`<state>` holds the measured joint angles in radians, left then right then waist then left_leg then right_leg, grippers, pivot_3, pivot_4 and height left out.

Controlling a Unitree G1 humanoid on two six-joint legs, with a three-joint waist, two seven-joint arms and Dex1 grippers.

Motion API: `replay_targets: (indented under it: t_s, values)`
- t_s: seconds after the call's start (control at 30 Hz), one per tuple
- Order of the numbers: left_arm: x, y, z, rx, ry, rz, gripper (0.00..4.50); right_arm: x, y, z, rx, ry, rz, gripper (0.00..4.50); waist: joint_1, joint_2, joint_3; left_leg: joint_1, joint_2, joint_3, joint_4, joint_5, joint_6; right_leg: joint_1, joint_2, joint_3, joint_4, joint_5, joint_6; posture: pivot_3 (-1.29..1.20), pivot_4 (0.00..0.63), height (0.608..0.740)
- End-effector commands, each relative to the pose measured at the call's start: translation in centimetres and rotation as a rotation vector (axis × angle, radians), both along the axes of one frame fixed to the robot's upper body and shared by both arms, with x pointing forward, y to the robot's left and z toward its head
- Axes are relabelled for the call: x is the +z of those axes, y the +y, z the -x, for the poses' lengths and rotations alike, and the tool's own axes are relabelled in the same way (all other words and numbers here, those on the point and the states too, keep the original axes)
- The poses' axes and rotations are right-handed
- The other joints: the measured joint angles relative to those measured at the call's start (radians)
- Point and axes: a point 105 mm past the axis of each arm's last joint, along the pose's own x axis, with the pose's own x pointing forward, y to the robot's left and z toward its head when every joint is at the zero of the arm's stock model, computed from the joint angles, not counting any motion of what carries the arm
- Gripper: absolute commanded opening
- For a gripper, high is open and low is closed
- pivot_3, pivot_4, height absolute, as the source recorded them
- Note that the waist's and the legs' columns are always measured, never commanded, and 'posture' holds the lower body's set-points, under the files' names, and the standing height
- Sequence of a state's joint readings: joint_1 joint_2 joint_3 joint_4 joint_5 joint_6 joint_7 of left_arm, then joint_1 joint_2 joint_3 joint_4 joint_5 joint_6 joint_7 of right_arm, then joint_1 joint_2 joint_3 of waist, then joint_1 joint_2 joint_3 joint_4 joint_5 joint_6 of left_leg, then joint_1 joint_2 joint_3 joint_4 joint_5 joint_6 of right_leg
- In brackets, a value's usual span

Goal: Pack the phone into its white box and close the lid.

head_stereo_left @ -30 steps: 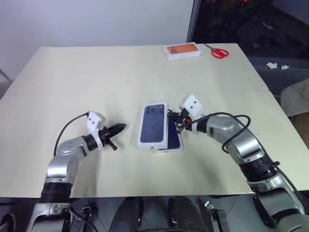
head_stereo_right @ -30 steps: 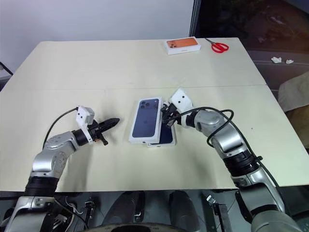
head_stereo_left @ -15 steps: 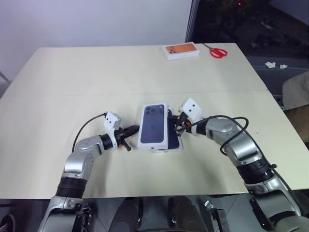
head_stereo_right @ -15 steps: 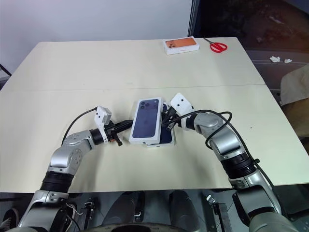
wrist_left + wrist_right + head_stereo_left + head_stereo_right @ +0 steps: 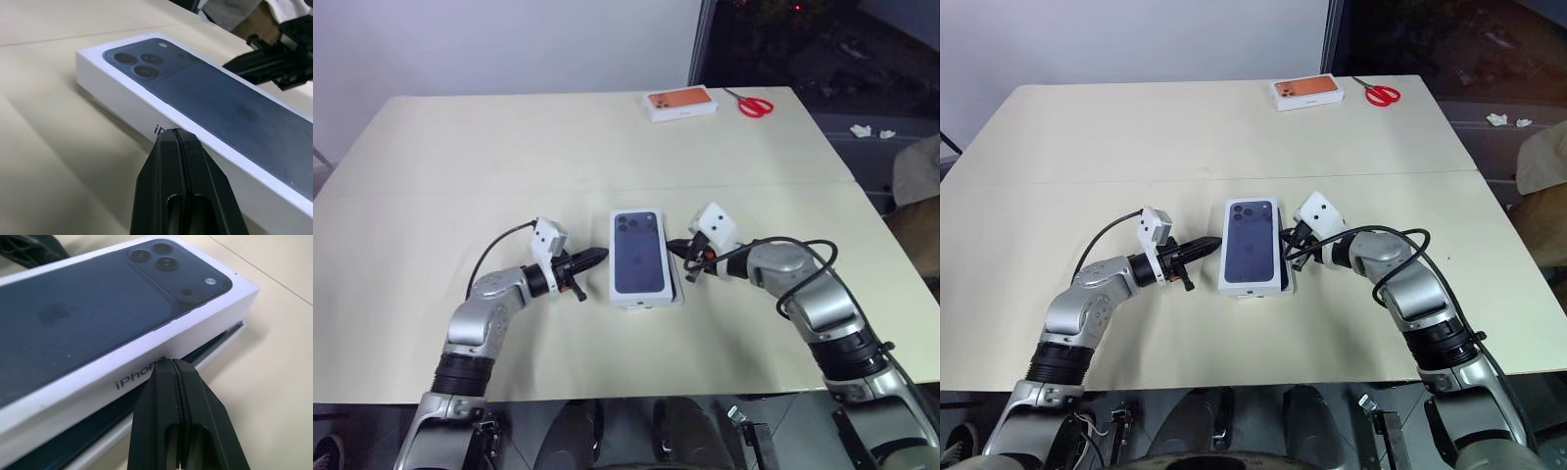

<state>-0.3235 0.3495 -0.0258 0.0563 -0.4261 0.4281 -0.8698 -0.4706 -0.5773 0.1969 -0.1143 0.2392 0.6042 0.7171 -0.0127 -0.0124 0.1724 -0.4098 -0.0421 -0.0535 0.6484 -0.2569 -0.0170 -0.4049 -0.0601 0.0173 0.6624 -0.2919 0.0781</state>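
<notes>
- Lid (image 5: 639, 254), printed face up with dark blue phone picture, seated over white box (image 5: 161, 401) at mid-surface (image 5: 509, 157), lying almost square on it.
- In the right wrist view, lid not fully down: gap along the right-hand side exposing dark edge of phone (image 5: 205, 350) above the tray's rim.
- Left gripper (image 5: 595, 257), jaws closed and empty, tips at the lid's left long side, roughly level; contact not certain.
- Right gripper (image 5: 676, 248), jaws closed and empty, tips against the lid's right long side by the small lettering, angled slightly downward.
- Far edge of surface: orange-printed white box (image 5: 681, 103) and red-handled scissors (image 5: 756, 104), well apart from the packing area.
</notes>
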Motion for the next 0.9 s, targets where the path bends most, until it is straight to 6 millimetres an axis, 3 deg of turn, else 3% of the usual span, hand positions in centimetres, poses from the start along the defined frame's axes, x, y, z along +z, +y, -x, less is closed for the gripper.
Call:
replay_targets:
  t_s: [0.03, 0.53, 0.9]
  values:
    - [0.9, -1.2, 0.6, -0.051, -0.030, 0.021, 0.00, 1.9, -0.1, -0.1, 0.014, -0.075, 0.001, 0.01, 0.001, 0.000, 0.000, 0.000, 0.000, 0.000, 0.000, 0.000, 0.000, 0.000, 0.000, 0.000, 0.000, 0.000, 0.000, 0.00, 0.150, 0.740]
    - [0.7, -1.8, 1.1, -0.075, -0.021, 0.015, 0.00, 0.3, -1.3, 0.8, 0.006, -0.041, 0.059, 0.01, 0.002, 0.000, 0.000, 0.000, 0.000, 0.000, 0.000, 0.000, 0.000, 0.000, 0.000, 0.000, 0.000, 0.000, 0.000, 0.00, 0.150, 0.740]
    - [1.0, -2.5, 1.4, -0.084, -0.024, 0.038, 0.00, 1.3, -0.6, 1.3, 0.036, -0.058, 0.035, 0.01, 0.002, 0.000, 0.000, 0.000, 0.000, 0.000, 0.001, 0.000, 0.000, 0.001, 0.000, 0.000, 0.000, 0.000, 0.000, 0.00, 0.150, 0.740]
